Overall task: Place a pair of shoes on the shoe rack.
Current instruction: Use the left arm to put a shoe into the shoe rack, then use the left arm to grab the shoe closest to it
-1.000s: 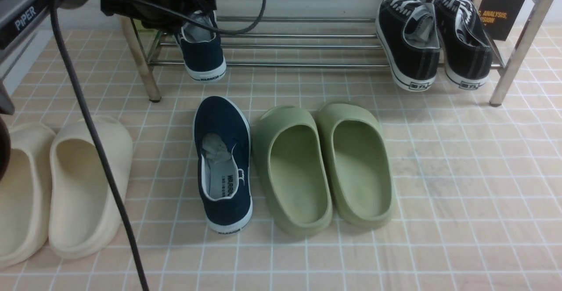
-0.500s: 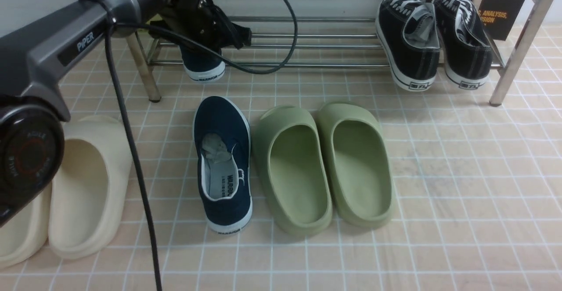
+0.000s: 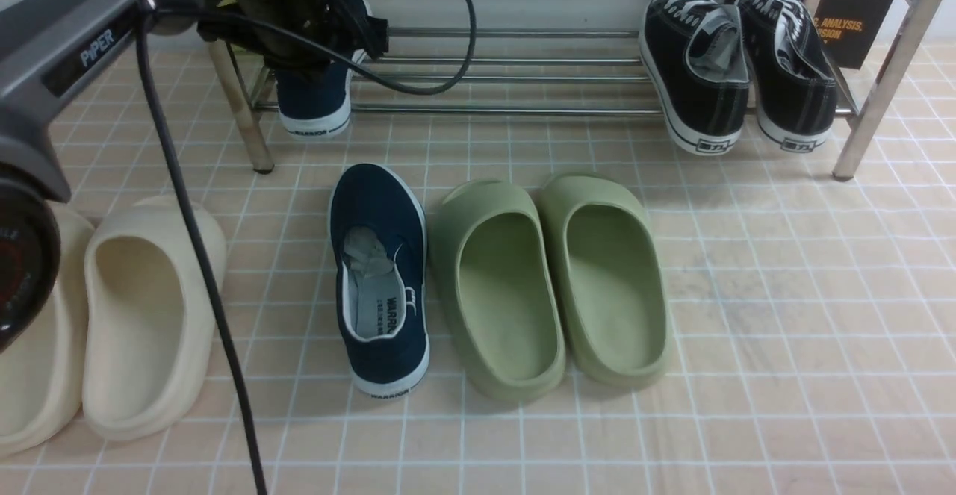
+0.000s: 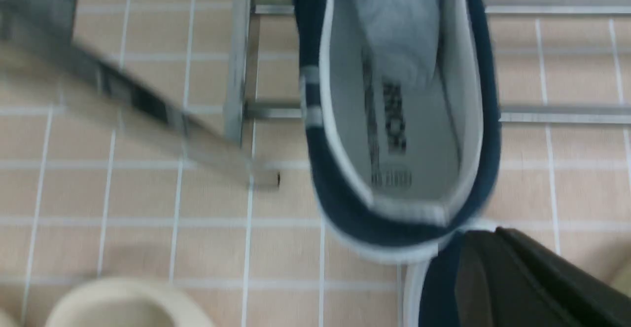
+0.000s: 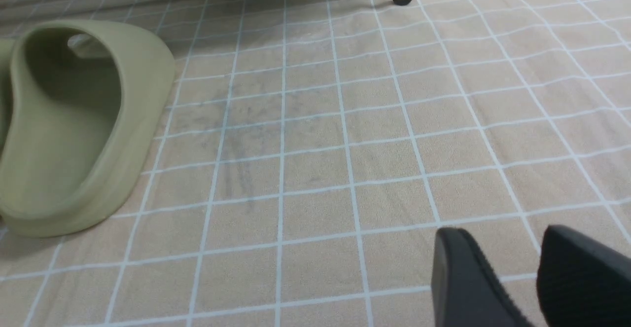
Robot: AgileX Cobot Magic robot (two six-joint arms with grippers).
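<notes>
Navy shoes [image 3: 378,278], one racked, one on tiled floor [image 3: 747,405]

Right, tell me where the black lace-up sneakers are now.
In the front view, the black lace-up sneakers sit on the right end of the rack's lower shelf, beside a dark book.

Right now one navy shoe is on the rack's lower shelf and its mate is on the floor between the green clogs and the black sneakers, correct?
Wrong spot for the mate: the front view shows that navy shoe on the floor between the cream clogs and the green clogs.
</notes>
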